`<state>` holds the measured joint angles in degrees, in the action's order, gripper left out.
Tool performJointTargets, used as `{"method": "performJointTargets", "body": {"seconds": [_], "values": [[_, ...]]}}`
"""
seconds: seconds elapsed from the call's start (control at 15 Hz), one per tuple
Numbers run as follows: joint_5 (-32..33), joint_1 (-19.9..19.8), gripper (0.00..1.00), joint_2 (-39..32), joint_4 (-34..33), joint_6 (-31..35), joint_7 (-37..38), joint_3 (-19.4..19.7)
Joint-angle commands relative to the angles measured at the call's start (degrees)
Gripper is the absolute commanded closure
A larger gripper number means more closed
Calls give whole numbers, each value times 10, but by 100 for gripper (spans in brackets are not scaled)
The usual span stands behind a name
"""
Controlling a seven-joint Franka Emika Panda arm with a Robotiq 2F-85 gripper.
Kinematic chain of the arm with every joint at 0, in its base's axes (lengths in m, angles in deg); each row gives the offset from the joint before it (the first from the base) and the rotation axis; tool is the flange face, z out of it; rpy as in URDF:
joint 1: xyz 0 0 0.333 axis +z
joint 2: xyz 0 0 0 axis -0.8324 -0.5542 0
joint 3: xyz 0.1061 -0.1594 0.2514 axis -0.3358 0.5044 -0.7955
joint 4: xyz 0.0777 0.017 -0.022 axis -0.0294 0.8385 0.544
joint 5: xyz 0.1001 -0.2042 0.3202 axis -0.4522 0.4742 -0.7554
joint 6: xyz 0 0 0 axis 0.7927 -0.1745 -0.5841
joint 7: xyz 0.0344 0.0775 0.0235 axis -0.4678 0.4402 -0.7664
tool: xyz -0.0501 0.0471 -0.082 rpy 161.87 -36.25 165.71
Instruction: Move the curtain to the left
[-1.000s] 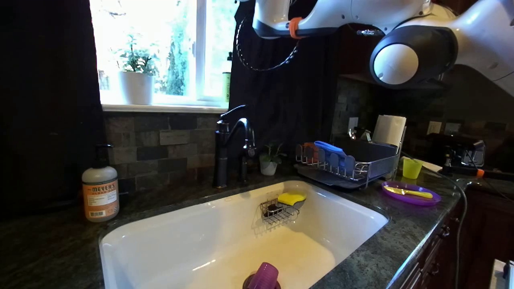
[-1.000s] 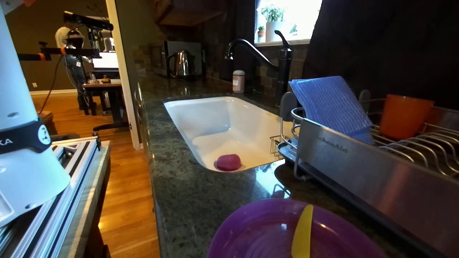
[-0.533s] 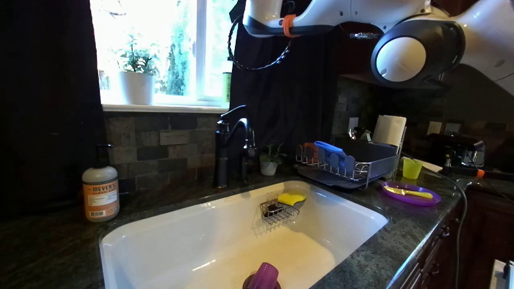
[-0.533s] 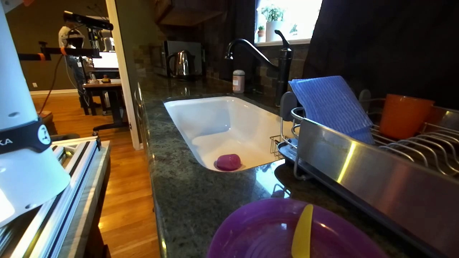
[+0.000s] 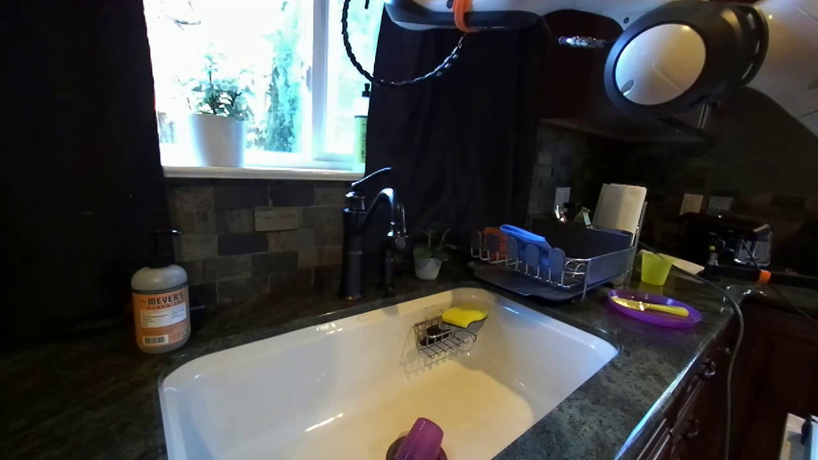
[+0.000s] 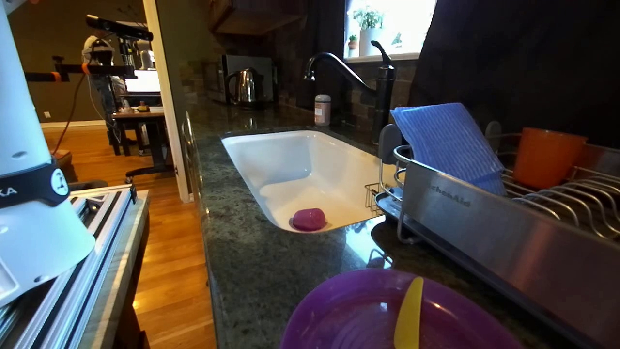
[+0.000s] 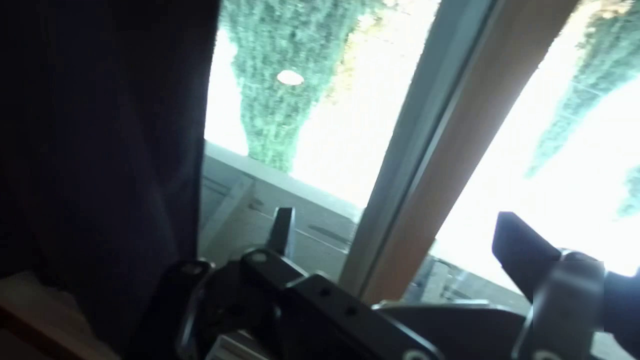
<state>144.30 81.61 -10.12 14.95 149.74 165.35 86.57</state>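
The curtain point(image 5: 447, 153) is a dark navy drape hanging right of the window, behind the faucet, in an exterior view. It also shows as a dark expanse right of the window in an exterior view point(image 6: 503, 53). In the wrist view the curtain point(image 7: 115, 130) fills the left side with soft folds, its edge against the bright window. My gripper point(image 7: 395, 212) is open, with nothing between its fingers. Its fingertips stand in front of the window and its frame post, right of the curtain's edge. The gripper is out of view in both exterior views, above the frame.
The faucet point(image 5: 354, 243) stands before the curtain. A green-labelled bottle point(image 5: 360, 137) and a potted plant point(image 5: 217, 137) stand on the windowsill. A dish rack point(image 5: 575, 255) is right of the sink point(image 5: 255, 358). A blacker panel point(image 5: 70, 128) covers the window's left side.
The arm has risen and its round joint has shifted slightly right in an exterior view. The curtain's window-side edge has shifted a little; the bottle's pump, covered half a second ago, shows again.
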Motion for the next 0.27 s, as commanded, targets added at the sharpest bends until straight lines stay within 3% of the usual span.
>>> {"method": "performJointTargets", "body": {"seconds": [0.0,0.07,0.2], "values": [[23,-11,0,6,0,114,-6,-21],[11,-6,0,3,0,66,-10,-22],[3,-5,0,2,0,96,-8,-11]]}}
